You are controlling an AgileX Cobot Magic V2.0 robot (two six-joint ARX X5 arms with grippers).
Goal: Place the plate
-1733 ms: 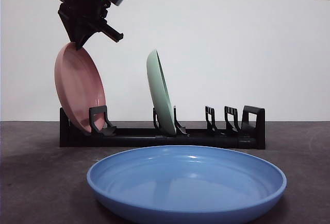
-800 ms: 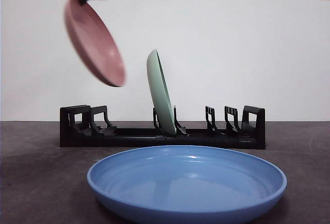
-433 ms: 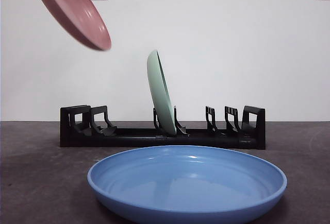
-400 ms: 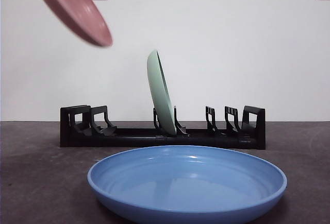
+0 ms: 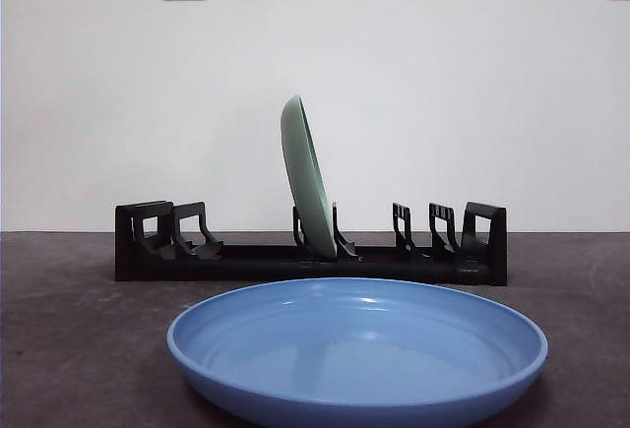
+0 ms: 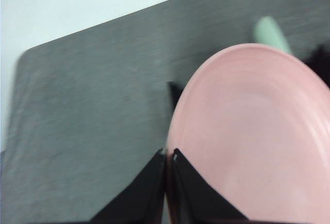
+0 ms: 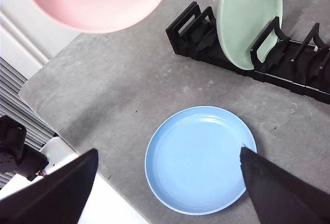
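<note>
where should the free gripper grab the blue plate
Probably by its rim. The blue plate lies flat, open side up, on the table with its raised edge free all round. Come from above, one jaw inside and one outside, on the side away from the rack.

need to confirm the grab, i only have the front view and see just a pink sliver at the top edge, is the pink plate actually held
Observer: Yes. The left gripper is shut on the pink plate at its rim.
Operator: where's the right one
Observer: The right gripper is open, high above the blue plate.
Operator: anything left in the rack
Observer: Only the green plate stands in the rack.
</note>
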